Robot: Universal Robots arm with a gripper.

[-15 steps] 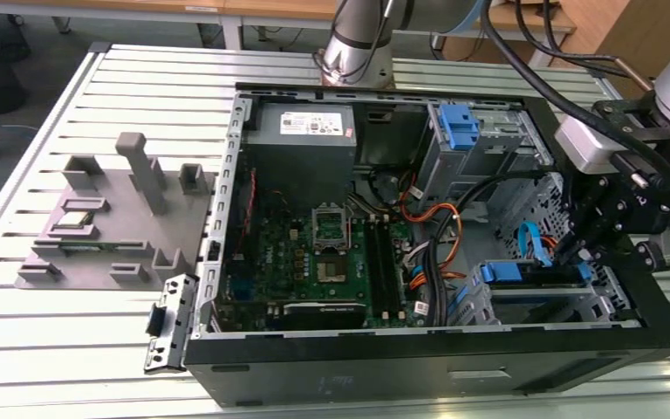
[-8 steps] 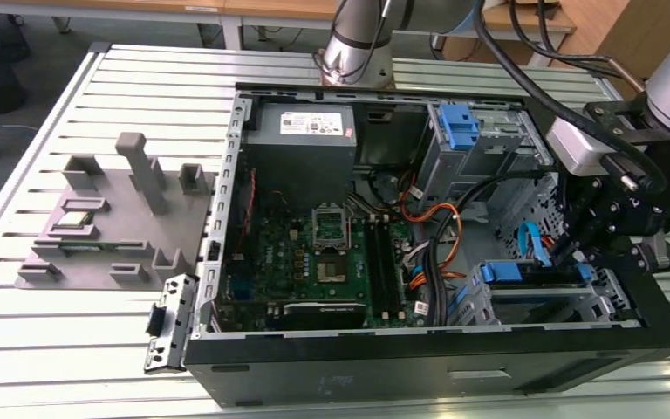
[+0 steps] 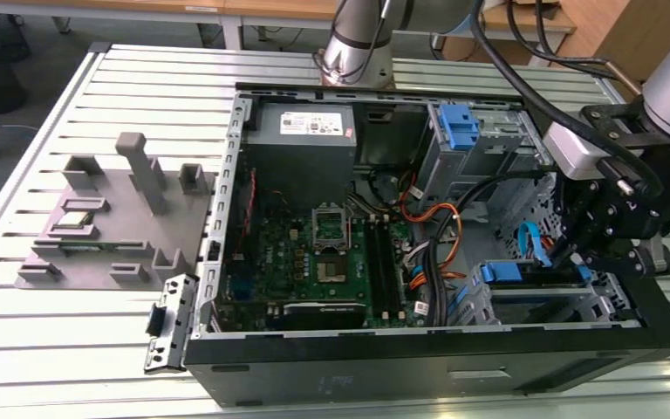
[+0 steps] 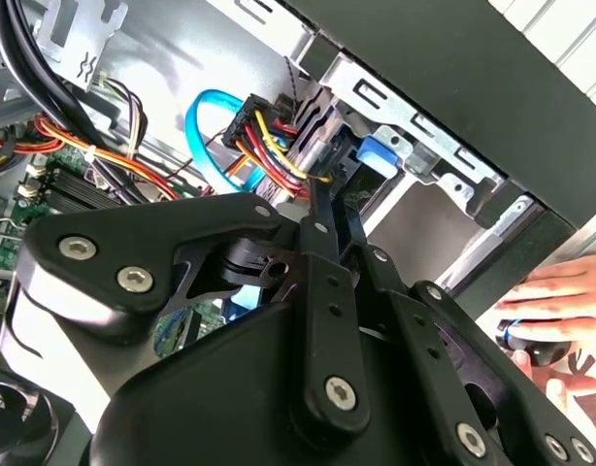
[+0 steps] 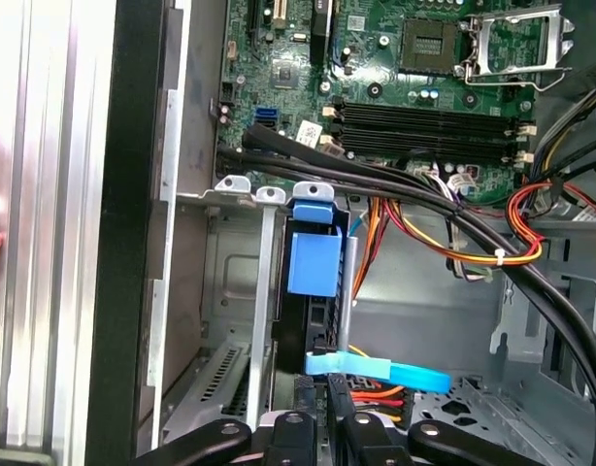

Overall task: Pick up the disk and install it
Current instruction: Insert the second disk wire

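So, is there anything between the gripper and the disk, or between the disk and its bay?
The disk sits already in the drive bay, so nothing blocks that way. Near the gripper, a light blue cable and orange wires cross close to the disk's end.

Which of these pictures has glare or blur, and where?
Exterior view: glare streaks on the metal table. Second wrist view: the gripper body looms close and soft, and a hand is washed out. First wrist view: evenly lit, circuit board sharp.
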